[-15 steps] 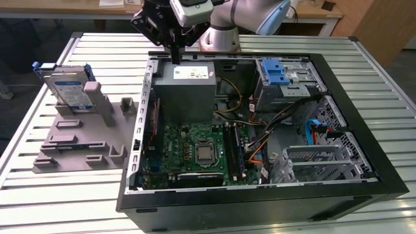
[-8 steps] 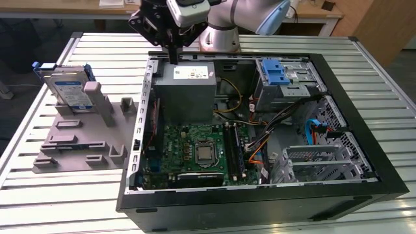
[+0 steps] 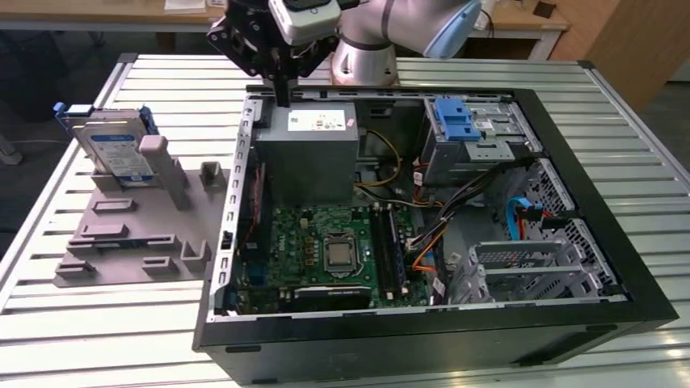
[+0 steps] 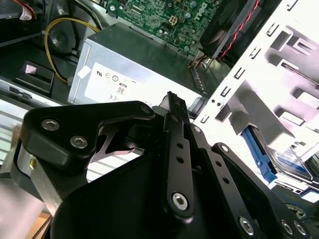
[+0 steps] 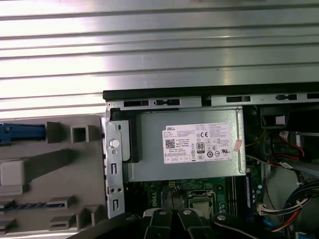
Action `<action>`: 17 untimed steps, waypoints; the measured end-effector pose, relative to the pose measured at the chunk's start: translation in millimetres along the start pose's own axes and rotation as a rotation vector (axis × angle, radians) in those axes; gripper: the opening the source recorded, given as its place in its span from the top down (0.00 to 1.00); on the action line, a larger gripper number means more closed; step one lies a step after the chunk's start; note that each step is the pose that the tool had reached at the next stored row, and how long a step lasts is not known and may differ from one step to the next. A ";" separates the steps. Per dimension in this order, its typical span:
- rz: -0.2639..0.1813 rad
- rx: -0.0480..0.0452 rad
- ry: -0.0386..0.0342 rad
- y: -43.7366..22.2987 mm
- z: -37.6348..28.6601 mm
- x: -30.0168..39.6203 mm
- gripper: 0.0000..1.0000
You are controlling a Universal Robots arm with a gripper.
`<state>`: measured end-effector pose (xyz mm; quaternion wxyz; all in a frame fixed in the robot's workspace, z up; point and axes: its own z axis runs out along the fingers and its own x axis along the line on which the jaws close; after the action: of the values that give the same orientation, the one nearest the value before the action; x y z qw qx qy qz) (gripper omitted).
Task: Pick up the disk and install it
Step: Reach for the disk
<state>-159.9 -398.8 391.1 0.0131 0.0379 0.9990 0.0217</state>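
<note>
Over the case's back rim, my pincer [image 3: 283, 97]: drawn narrow, holding nothing, hanging just above the grey box [image 3: 307, 153].
Disk [image 3: 116, 149]: on edge in the grey stand [image 3: 129, 238], well apart from me, outside the case [image 3: 431, 335] on the exterior view's left.
Step in hand: reaching for the disk, I judge. Done well, that means clearing the case wall, opening wide early and squaring to the disk's top edge.
In the way: the stand's upright post [image 3: 154, 158], just beside the disk.
Around: metal cage with blue latch [image 3: 466, 121] inside the case; slatted table [image 3: 108, 331] beneath.
</note>
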 end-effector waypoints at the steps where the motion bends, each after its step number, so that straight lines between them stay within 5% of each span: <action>1: 0.000 0.0000 0.0000 0.0 0.0 0.8 0.89; 17: 0.000 0.0000 0.0000 -0.9 0.1 12.5 0.89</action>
<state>-172.4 -398.8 390.7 0.0131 0.0379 0.9990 0.0217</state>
